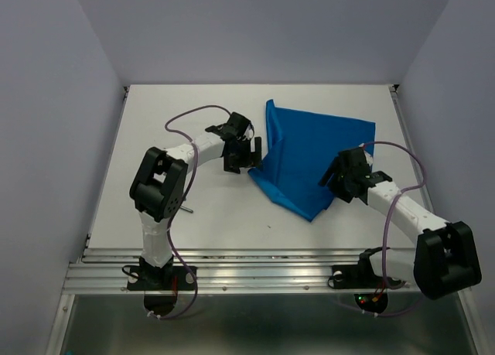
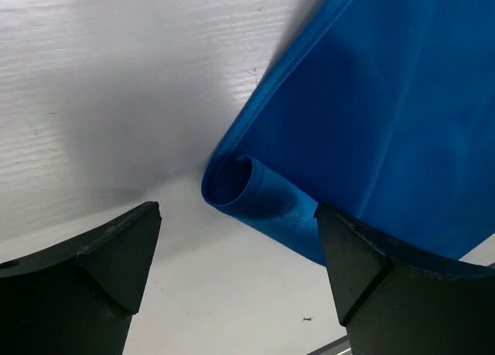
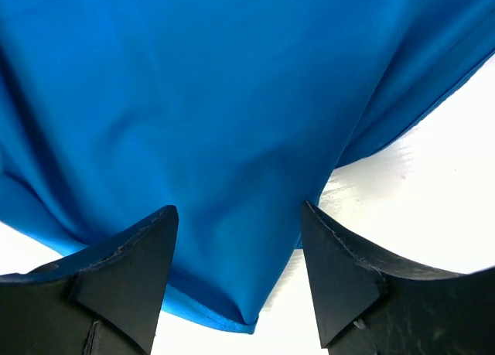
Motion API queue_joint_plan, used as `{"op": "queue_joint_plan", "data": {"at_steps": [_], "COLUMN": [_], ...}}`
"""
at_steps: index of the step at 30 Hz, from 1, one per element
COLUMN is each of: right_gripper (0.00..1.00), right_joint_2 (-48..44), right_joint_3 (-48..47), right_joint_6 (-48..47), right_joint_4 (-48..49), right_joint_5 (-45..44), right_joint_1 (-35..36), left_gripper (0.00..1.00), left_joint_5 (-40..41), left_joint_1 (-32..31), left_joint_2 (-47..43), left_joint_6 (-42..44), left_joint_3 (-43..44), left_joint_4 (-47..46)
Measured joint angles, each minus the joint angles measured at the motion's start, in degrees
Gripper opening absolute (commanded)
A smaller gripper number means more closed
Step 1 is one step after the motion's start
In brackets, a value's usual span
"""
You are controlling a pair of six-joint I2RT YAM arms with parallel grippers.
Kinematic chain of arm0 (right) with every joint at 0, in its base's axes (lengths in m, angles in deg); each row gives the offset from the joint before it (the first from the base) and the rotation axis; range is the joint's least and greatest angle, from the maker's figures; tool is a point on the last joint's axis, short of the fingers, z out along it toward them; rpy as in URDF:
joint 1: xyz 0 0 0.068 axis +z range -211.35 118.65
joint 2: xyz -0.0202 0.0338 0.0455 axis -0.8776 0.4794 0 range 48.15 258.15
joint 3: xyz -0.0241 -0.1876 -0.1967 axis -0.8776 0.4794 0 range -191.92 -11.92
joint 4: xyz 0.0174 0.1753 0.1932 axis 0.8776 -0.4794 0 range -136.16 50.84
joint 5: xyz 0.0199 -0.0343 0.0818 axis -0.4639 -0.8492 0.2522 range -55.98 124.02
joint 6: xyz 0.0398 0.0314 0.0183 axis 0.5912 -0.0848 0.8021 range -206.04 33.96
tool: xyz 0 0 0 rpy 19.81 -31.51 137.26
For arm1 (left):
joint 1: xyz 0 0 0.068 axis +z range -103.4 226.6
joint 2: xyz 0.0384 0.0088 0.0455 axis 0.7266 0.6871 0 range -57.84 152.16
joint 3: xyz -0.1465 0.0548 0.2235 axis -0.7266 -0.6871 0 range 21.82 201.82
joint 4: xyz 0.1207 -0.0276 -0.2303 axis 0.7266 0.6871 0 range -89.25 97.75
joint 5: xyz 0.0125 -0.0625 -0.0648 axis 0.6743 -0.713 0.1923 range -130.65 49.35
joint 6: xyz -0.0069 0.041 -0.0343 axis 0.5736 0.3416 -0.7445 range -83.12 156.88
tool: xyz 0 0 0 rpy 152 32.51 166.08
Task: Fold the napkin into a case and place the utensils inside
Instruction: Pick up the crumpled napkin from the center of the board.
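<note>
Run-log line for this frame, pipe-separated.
stage: folding | napkin: part-folded on table | left gripper: open at curled left edge | right gripper: open over near-right edge

Table: white top point(image 1: 193, 231), matte, runs wall to wall; faint ribbed grain seen in left wrist view.
Walls: back wall point(image 1: 263, 30), left wall point(image 1: 46, 138), right wall point(image 1: 456, 100), all plain pale lavender-grey, boxing table on 3 sides.
Near edge: slotted alu rail point(image 1: 263, 274) across full width.
Below rail: dark grey-green surface point(image 1: 263, 328); floor or shelf, can't tell.
Light: soft, diffuse, from above; shadows faint.
</note>
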Motion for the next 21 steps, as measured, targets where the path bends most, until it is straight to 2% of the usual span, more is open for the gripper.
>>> {"op": "queue_joint_plan", "data": {"at_steps": [4,8,10,11,21], "right_gripper": [0.70,0.73,0.74,0.74,0.73], "right_joint_2": [0.72,0.52,-0.33,-0.66,-8.15], "right_joint_3": [0.39,1.31,2.38,2.73,5.16], "right_joint_6": [0.15,0.33,0.61,0.70,1.25], "right_joint_4": [-0.02,-0.04,-0.20,-0.22,-4.98], "right_joint_5": [0.17,0.17,0.33,0.39,0.07], "right_joint_1": [0.00,-0.13,-0.63,-0.94,-2.25], "left_gripper": [0.86,0.68,0.25,0.00,0.00], "left_joint_5": [-1.01,-1.55,-1.90,-2.14,0.39], "left_joint_1": [-1.38,-2.36,-2.73,-2.89,-1.73], "left_joint_2": [0.98,1.53,1.97,2.29,2.73], "left_joint_6": [-0.61,-1.22,-1.57,-1.66,-2.56], "left_joint_3": [-0.44,-0.44,-0.44,-0.44,0.24], "left_joint_4": [-0.90,-2.03,-2.58,-2.84,-0.72]}}
